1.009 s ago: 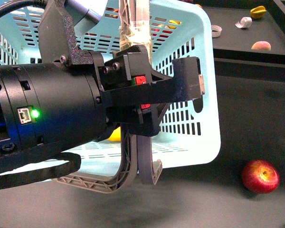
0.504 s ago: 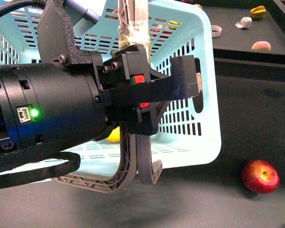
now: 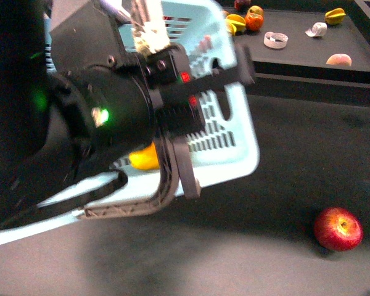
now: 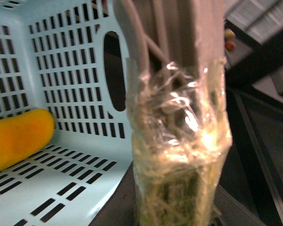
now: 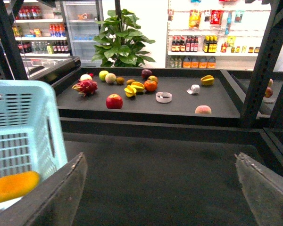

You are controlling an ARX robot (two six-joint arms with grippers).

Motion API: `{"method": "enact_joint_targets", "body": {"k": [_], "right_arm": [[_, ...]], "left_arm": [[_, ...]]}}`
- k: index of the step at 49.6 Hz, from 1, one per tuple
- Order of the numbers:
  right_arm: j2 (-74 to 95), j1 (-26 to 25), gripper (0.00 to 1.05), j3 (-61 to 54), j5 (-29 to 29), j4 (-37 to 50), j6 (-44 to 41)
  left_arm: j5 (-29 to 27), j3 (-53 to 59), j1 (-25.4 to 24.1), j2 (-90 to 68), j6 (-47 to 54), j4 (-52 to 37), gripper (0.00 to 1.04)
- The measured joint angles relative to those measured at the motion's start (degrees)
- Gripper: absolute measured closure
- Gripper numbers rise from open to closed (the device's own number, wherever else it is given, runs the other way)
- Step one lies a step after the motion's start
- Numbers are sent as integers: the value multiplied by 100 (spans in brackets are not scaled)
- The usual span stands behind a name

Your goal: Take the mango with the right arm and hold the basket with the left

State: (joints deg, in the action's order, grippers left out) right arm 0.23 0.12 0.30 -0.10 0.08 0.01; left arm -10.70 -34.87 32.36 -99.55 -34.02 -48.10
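Front view, blurred: black left gripper point(image 3: 237, 69) seems clamped on the taped grey-brown handle point(image 3: 147, 31) of the light blue slotted plastic basket point(image 3: 234, 148). Left wrist view: smooth oval yellow-orange mango point(image 4: 19, 139) lies inside the basket. Right wrist view: right gripper point(image 5: 160, 162) apart, empty, near the basket; mango likely slick, so grip its middle.

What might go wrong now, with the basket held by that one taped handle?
The basket looks tilted, so the loose mango might roll or tip out. The left gripper grips only the clear-taped handle, which may be slick and slip. The red apple lies nearby and a swing might knock it.
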Motion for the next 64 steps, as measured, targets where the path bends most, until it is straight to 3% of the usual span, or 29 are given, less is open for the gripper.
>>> {"method": "enact_joint_targets", "body": {"k": [4, 13, 31, 53, 64], "right_arm": [[0, 0, 9, 0, 2, 0, 2], [0, 0, 8, 0, 0, 0, 2], [0, 0, 8, 0, 0, 0, 2], [0, 0, 8, 0, 2, 0, 2], [0, 0, 8, 0, 0, 0, 2]], "left_arm": [[-498, -710, -356, -435, -730, 321, 88], [-977, -1659, -870, -1156, -2253, 667, 89], [-1025, -2597, -1237, -2542, -4881, 286, 89], [-1158, -2568, -1276, -2806, -5399, -114, 89], [-1145, -2347, -1239, -2577, -5346, 479, 57]]}}
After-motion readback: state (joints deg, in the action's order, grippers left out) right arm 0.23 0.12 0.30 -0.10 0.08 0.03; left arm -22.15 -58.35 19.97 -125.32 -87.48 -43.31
